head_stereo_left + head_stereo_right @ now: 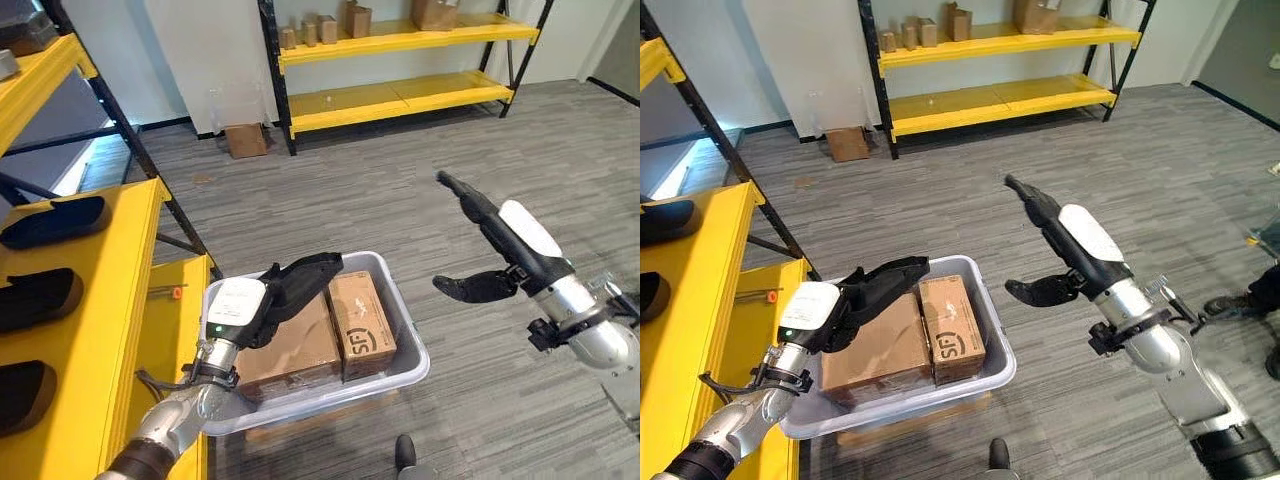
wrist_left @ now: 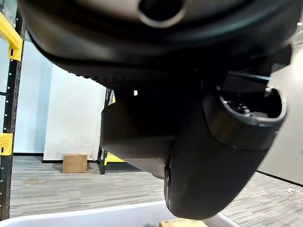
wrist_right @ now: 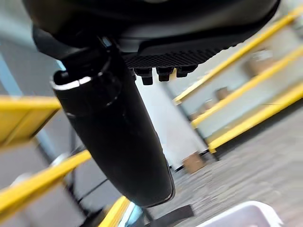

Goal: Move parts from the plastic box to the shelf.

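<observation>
Left eye view: two cardboard boxes (image 1: pixel 330 330) in plastic box (image 1: pixel 415 350).

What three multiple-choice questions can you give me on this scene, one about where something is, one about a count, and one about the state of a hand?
1. Where do the brown cardboard boxes lie?
A. in the grey plastic box on the floor
B. on the yellow metal shelf
C. in the right hand

2. How many cardboard boxes are in the plastic box?
A. one
B. two
C. four

3. How is the right hand?
A. shut on a box
B. open in the air, holding nothing
C. pressed flat on the shelf

Answers:
1 A: both boxes sit inside the box's walls, under the left hand.
2 B: two lie side by side.
3 B: its fingers are straight, thumb apart, above bare floor.
</observation>
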Tool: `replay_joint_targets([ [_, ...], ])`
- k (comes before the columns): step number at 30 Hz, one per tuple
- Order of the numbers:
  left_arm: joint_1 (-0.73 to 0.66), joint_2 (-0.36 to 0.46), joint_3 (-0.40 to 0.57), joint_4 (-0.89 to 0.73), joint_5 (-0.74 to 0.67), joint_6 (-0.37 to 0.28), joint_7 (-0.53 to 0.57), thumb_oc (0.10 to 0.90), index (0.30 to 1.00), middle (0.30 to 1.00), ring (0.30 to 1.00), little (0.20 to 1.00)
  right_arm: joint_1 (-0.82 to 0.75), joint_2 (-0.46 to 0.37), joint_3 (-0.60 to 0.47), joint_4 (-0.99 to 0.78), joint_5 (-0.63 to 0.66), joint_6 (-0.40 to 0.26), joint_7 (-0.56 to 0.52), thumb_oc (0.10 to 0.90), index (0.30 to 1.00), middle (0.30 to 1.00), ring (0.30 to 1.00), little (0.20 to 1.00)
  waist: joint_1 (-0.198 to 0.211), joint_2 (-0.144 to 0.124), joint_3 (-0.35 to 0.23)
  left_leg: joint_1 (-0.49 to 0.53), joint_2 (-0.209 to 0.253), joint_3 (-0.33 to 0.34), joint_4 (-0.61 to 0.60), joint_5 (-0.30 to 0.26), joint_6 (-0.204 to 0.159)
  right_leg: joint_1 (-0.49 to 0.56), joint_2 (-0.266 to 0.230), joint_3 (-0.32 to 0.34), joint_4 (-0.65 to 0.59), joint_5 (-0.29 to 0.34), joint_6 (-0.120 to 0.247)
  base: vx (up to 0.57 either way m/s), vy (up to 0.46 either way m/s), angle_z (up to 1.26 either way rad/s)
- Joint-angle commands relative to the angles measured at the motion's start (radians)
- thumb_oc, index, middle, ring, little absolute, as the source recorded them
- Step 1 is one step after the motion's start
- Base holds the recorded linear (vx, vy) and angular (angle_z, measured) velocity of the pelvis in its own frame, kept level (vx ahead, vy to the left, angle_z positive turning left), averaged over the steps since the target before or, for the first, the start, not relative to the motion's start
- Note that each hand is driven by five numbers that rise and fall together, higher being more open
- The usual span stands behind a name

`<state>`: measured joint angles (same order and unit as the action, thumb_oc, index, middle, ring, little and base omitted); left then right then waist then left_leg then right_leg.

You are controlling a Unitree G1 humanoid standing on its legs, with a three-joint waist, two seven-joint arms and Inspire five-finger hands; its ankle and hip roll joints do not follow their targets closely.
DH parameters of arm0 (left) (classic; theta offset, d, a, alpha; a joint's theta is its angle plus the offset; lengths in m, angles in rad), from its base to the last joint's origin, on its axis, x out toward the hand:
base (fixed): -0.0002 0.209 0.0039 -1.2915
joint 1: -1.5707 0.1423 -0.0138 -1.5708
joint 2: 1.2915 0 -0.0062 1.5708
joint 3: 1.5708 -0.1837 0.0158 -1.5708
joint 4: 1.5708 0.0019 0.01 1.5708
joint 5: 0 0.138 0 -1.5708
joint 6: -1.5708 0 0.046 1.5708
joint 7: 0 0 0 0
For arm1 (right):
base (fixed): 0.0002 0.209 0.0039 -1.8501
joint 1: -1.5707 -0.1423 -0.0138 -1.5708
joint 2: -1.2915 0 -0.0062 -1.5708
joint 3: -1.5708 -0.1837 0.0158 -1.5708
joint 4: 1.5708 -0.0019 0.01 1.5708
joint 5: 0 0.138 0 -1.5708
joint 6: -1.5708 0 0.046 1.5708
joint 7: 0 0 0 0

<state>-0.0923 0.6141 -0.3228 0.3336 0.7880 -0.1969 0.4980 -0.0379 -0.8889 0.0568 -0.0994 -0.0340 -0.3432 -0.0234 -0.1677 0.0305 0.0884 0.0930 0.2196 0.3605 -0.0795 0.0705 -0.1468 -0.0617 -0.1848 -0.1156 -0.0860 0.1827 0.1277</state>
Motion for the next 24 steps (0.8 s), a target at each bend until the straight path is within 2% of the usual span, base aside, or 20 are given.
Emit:
replay_joint_targets([
  [1, -0.105, 0.021, 0.103, -0.148, -0.083, -0.054, 0.066, 0.400, 0.300, 0.300, 0.300, 0.300, -0.073, 0.058, -0.093, -0.020, 0.044, -0.059, -0.091, 0.900, 1.000, 1.000, 1.000, 1.000, -0.001, 0.011, -0.026, 0.032, 0.037, -0.022, -0.008, 0.040, -0.025, 0.060, -0.060, 0.046, 0.129, -0.132, 0.068, -0.01, -0.022, -0.08],
  [2, -0.101, 0.023, 0.105, -0.152, -0.084, -0.054, 0.064, 0.400, 0.300, 0.300, 0.300, 0.300, -0.071, 0.060, -0.093, -0.021, 0.042, -0.059, -0.092, 0.900, 1.000, 1.000, 1.000, 1.000, -0.001, 0.010, -0.027, 0.033, 0.038, -0.021, -0.008, 0.040, -0.025, 0.058, -0.059, 0.047, 0.131, -0.133, 0.068, -0.02, -0.044, -0.05],
  [4, -0.065, 0.011, 0.139, -0.230, -0.110, -0.084, 0.053, 0.400, 0.300, 0.300, 0.300, 0.300, -0.034, 0.124, -0.103, -0.018, 0.009, -0.055, -0.116, 0.900, 1.000, 1.000, 1.000, 1.000, -0.002, 0.029, -0.016, 0.035, 0.043, -0.023, -0.002, 0.053, -0.023, 0.049, -0.048, 0.056, 0.162, -0.154, 0.058, -0.03, -0.048, -0.06],
  [9, -0.031, 0.002, 0.158, -0.314, -0.146, -0.103, 0.023, 0.400, 0.300, 0.300, 0.300, 0.300, -0.047, 0.157, -0.075, -0.013, -0.031, -0.048, -0.148, 0.900, 1.000, 1.000, 1.000, 1.000, 0.004, 0.051, 0.001, 0.027, 0.065, -0.042, 0.024, 0.085, -0.029, 0.034, -0.020, 0.055, 0.224, -0.198, 0.031, -0.06, -0.085, -0.05],
  [11, -0.013, 0.004, 0.158, -0.352, -0.160, -0.113, 0.016, 0.400, 0.300, 0.300, 0.300, 0.300, -0.085, 0.172, -0.040, -0.007, -0.036, -0.047, -0.165, 0.900, 1.000, 1.000, 1.000, 1.000, 0.022, 0.066, 0.018, 0.010, 0.093, -0.065, 0.054, 0.135, -0.040, 0.019, 0.010, 0.050, 0.274, -0.230, 0.007, -0.11, -0.152, 0.00],
  [13, -0.003, 0.001, 0.166, -0.365, -0.170, -0.110, 0.013, 0.400, 0.300, 0.300, 0.300, 0.300, -0.102, 0.178, -0.022, -0.008, -0.036, -0.049, -0.171, 0.900, 1.000, 1.000, 1.000, 1.000, 0.028, 0.071, 0.026, 0.002, 0.109, -0.074, 0.065, 0.156, -0.047, 0.008, 0.025, 0.046, 0.298, -0.243, -0.004, -0.11, -0.172, 0.02],
  [15, 0.025, 0.007, 0.179, -0.394, -0.177, -0.113, 0.008, 0.400, 0.300, 0.300, 0.300, 0.300, -0.145, 0.184, 0.020, -0.007, -0.051, -0.047, -0.185, 0.900, 1.000, 1.000, 1.000, 1.000, 0.045, 0.082, 0.044, -0.018, 0.151, -0.101, 0.075, 0.217, -0.067, -0.018, 0.063, 0.033, 0.352, -0.272, -0.029, -0.18, -0.309, 0.03],
  [16, 0.051, 0.007, 0.189, -0.405, -0.180, -0.110, 0.013, 0.400, 0.300, 0.300, 0.300, 0.300, -0.182, 0.192, 0.056, -0.004, -0.050, -0.051, -0.196, 0.900, 1.000, 1.000, 1.000, 1.000, 0.070, 0.083, 0.064, -0.040, 0.181, -0.126, 0.075, 0.274, -0.084, -0.031, 0.089, 0.022, 0.372, -0.288, -0.046, -0.24, -0.358, 0.01],
  [17, 0.069, 0.008, 0.200, -0.416, -0.187, -0.108, 0.015, 0.400, 0.300, 0.300, 0.300, 0.300, -0.211, 0.196, 0.083, -0.006, -0.057, -0.052, -0.204, 0.900, 1.000, 1.000, 1.000, 1.000, 0.077, 0.087, 0.075, -0.055, 0.202, -0.143, 0.061, 0.328, -0.100, -0.041, 0.101, 0.011, 0.378, -0.294, -0.053, -0.25, -0.315, 0.00],
  [19, 0.084, 0.007, 0.207, -0.424, -0.186, -0.109, 0.020, 0.400, 0.300, 0.300, 0.300, 0.300, -0.263, 0.178, 0.119, -0.025, -0.071, -0.053, -0.208, 0.900, 1.000, 1.000, 1.000, 1.000, 0.091, 0.087, 0.099, -0.096, 0.206, -0.151, 0.050, 0.388, -0.108, -0.052, 0.094, -0.014, 0.389, -0.300, -0.062, -0.24, -0.184, 0.02],
  [21, 0.079, 0.007, 0.207, -0.428, -0.190, -0.115, 0.019, 0.400, 0.300, 0.300, 0.300, 0.300, -0.274, 0.169, 0.125, -0.027, -0.073, -0.053, -0.213, 0.900, 1.000, 1.000, 1.000, 1.000, 0.095, 0.082, 0.108, -0.113, 0.200, -0.142, 0.072, 0.383, -0.101, -0.055, 0.088, -0.024, 0.381, -0.294, -0.068, -0.17, -0.109, 0.43],
  [22, 0.072, 0.007, 0.205, -0.431, -0.196, -0.118, 0.017, 0.400, 0.300, 0.300, 0.300, 0.300, -0.284, 0.159, 0.131, -0.030, -0.081, -0.049, -0.218, 0.900, 1.000, 1.000, 1.000, 1.000, 0.092, 0.070, 0.115, -0.120, 0.188, -0.115, 0.119, 0.349, -0.091, -0.055, 0.074, -0.040, 0.365, -0.287, -0.072, -0.25, -0.246, 0.74],
  [23, 0.058, 0.018, 0.199, -0.446, -0.189, -0.127, 0.017, 0.400, 0.300, 0.300, 0.300, 0.300, -0.282, 0.149, 0.133, -0.032, -0.094, -0.047, -0.223, 0.900, 1.000, 1.000, 1.000, 1.000, 0.087, 0.051, 0.113, -0.117, 0.164, -0.073, 0.231, 0.258, -0.069, -0.060, 0.051, -0.077, 0.335, -0.269, -0.075, -0.25, -0.242, 0.66],
  [24, 0.058, 0.019, 0.199, -0.446, -0.189, -0.127, 0.017, 0.400, 0.300, 0.300, 0.300, 0.300, -0.283, 0.150, 0.133, -0.032, -0.095, -0.047, -0.223, 0.900, 1.000, 1.000, 1.000, 1.000, 0.087, 0.051, 0.113, -0.124, 0.165, -0.074, 0.238, 0.256, -0.065, -0.062, 0.052, -0.078, 0.331, -0.263, -0.075, -0.23, -0.360, 1.28],
])
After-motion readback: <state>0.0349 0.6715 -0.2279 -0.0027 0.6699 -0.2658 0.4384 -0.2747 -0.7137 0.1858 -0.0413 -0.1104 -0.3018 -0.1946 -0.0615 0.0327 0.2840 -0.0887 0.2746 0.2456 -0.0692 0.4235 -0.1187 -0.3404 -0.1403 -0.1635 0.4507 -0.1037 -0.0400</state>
